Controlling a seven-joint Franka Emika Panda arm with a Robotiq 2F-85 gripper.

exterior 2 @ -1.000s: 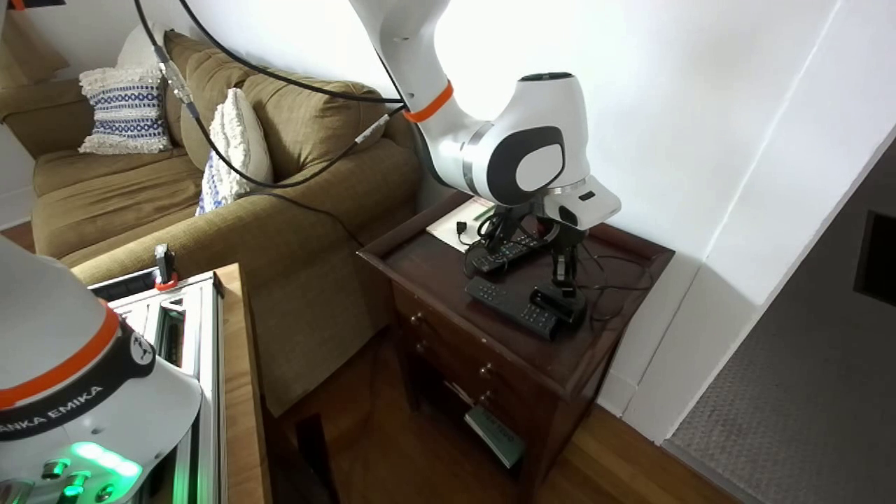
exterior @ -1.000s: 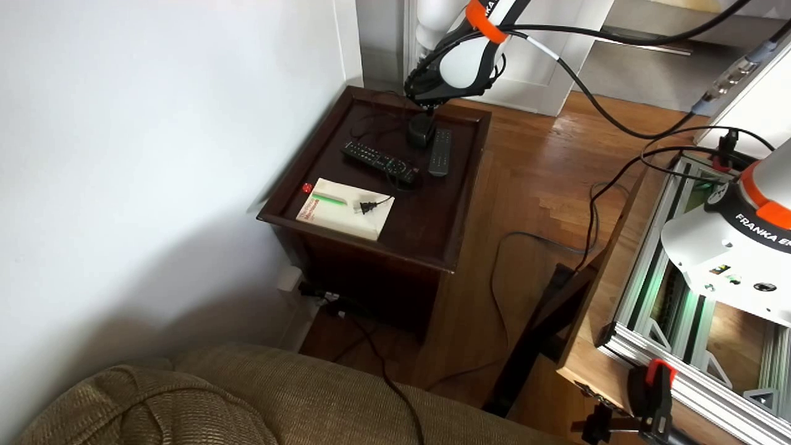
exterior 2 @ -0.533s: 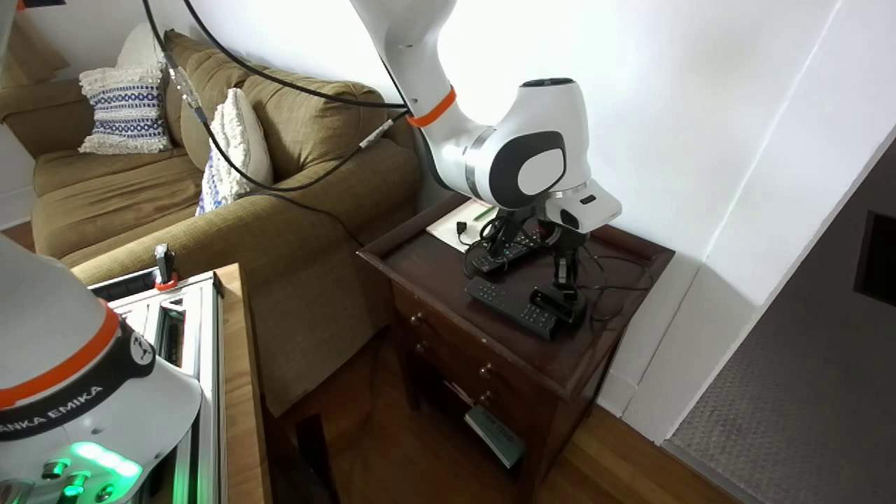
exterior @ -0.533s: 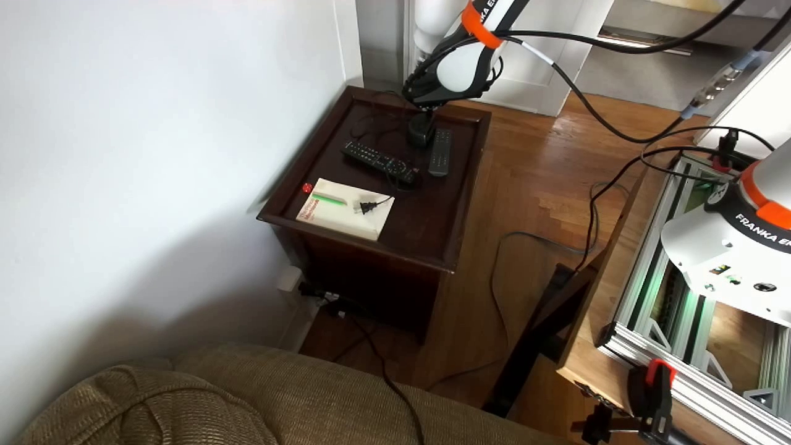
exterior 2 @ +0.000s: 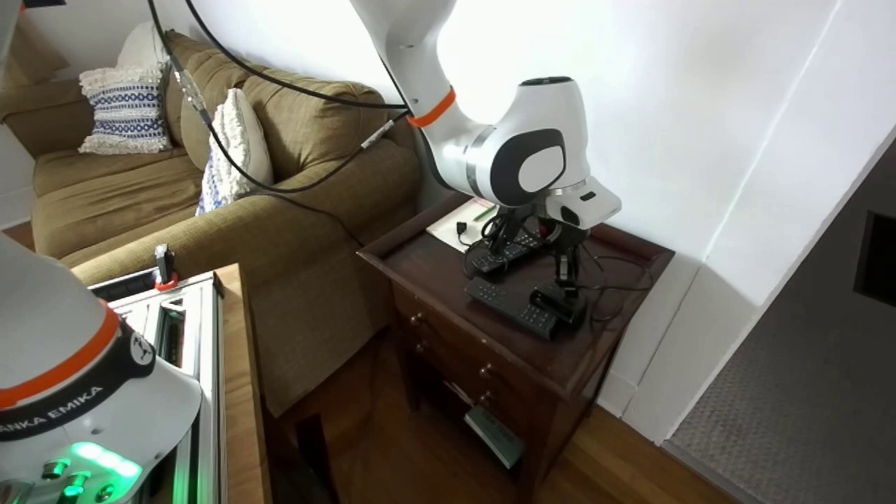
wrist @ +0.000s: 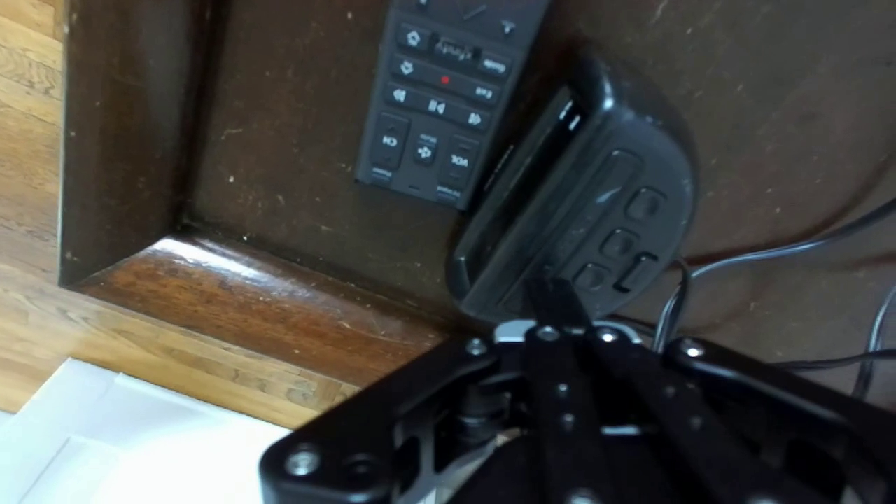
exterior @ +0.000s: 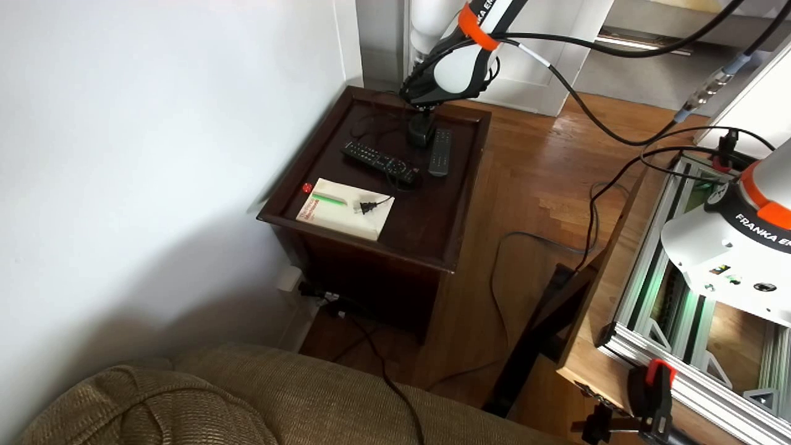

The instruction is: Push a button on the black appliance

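Observation:
The black appliance [wrist: 577,210] has an oval base with several small square buttons and a slotted front. It stands on the dark wooden side table, also in both exterior views [exterior: 421,132] [exterior 2: 556,305]. My gripper [wrist: 556,285] is shut with its fingertips together and nothing between them. The fingertips overlap the appliance's lower end in the wrist view, beside the lowest square button [wrist: 591,277]. In an exterior view the gripper [exterior 2: 565,280] points straight down just above the appliance. I cannot tell whether the tips touch it.
A grey-black remote [wrist: 437,105] lies right beside the appliance. A second remote [exterior: 377,161], a white book [exterior: 346,210] and loose cables [wrist: 770,252] are on the table. The table has a raised rim [wrist: 280,301]. A wall [exterior 2: 630,140] stands close behind.
The arm has shifted slightly left in one exterior view and slightly down in the other, and its cable hangs a little lower. The appliance, remotes and book have not moved.

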